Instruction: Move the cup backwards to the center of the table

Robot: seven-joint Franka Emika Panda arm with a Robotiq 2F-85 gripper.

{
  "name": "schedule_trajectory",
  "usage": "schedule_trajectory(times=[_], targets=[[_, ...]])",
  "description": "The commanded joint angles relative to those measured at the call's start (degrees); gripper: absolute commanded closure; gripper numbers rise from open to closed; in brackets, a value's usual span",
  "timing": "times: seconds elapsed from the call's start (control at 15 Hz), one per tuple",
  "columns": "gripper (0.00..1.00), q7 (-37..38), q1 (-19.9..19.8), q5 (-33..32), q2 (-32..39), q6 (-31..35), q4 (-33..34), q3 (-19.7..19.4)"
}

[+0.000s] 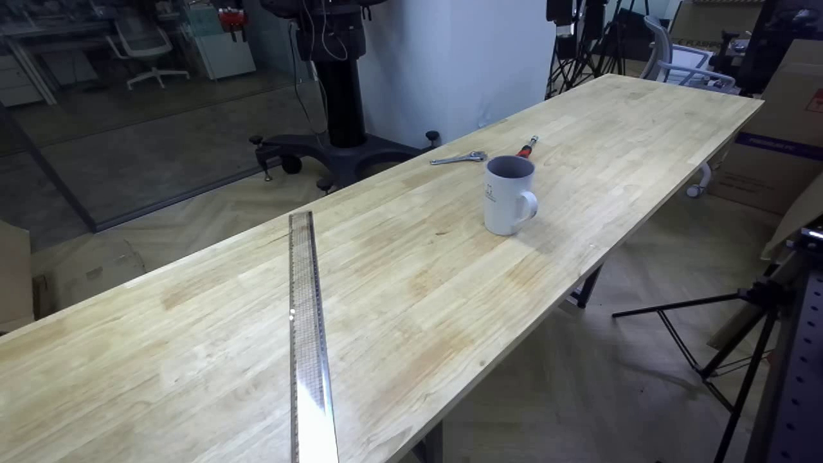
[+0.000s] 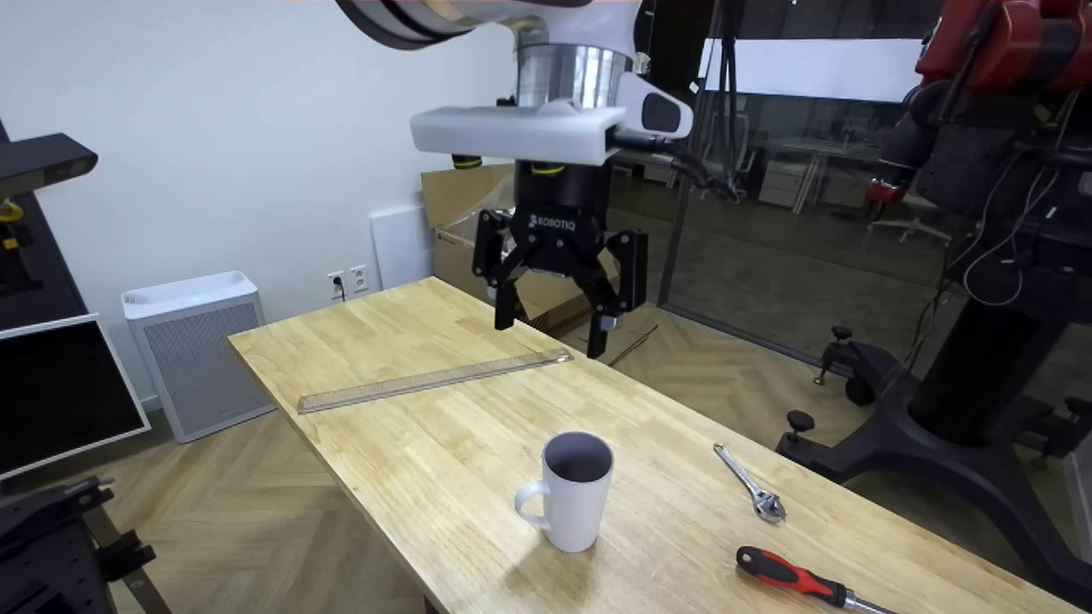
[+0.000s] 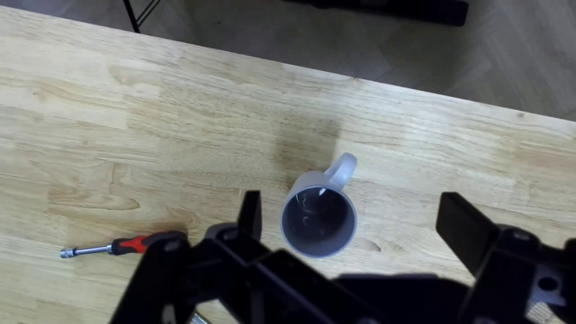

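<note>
The white cup (image 1: 505, 209) stands upright on the wooden table (image 1: 398, 283), with its dark inside showing. It also shows in an exterior view (image 2: 572, 512), where its handle points toward the table's long edge. My gripper (image 2: 550, 333) is open and empty, high above the table (image 2: 409, 477), pointing down. It is apart from the cup. In the wrist view the cup (image 3: 318, 220) appears between the open fingers (image 3: 353, 216), nearer the left finger, with its handle at the upper right. The gripper is out of view in an exterior view that shows the cup and table.
A ruler-like strip (image 1: 308, 321) lies across the table; it also shows in an exterior view (image 2: 435, 381). A wrench (image 2: 751, 486) and a red-black screwdriver (image 2: 793, 576) lie near the cup. The screwdriver (image 3: 135, 244) is left of the cup in the wrist view.
</note>
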Motion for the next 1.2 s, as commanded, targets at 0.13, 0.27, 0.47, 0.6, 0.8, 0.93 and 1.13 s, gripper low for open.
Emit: schedule_trajectory(times=[0.13,0.27,0.47,0.6,0.8,0.93,1.13], targets=[[0.0,-0.1,0.4,1.3,3.5,3.8,1.9,-0.4],[0.0,-0.8,0.3,3.4,5.7,5.6,2.3,-0.3],[0.0,-1.2,0.1,5.6,9.1,8.6,2.7,0.2],[0.0,-1.5,0.1,6.9,11.4,9.8,3.3,0.7],[0.0,0.6,0.8,3.2,15.3,10.9,5.2,0.6],[0.0,1.1,1.2,2.0,18.1,12.1,6.9,0.6],[0.0,2.0,1.5,1.4,21.6,13.9,8.5,0.8]])
